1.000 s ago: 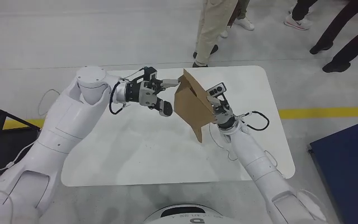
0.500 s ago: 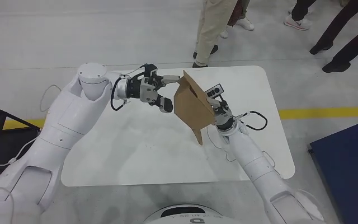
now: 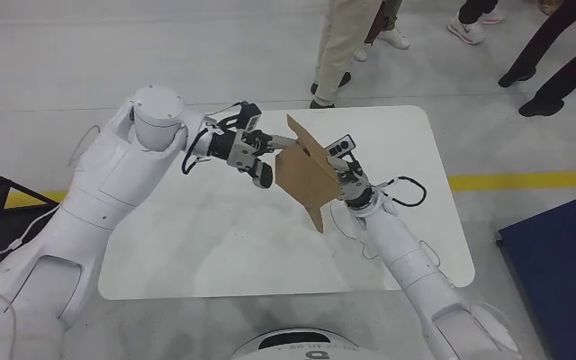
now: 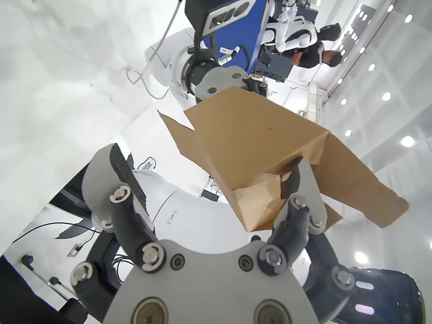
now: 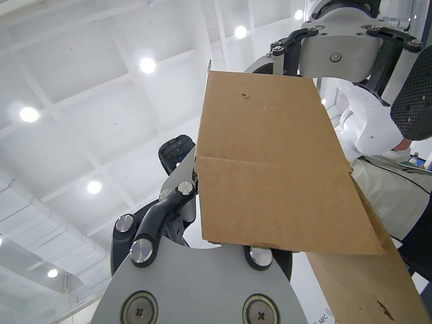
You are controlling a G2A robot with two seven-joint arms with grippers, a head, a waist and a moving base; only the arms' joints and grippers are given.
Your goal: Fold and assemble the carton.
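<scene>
Foreground: left gripper [image 4: 206,160], jaws spread wide. One finger [image 4: 298,183] has its tip against the crumpled near corner of the carton [image 4: 256,136]. The other finger [image 4: 123,177] is well apart from the board. The carton sits mid-frame, brown and tilted, with a long flap [image 4: 364,187] sticking out past the touching finger. The right gripper [image 4: 219,84] is at the carton's far edge, partly behind the board.
</scene>
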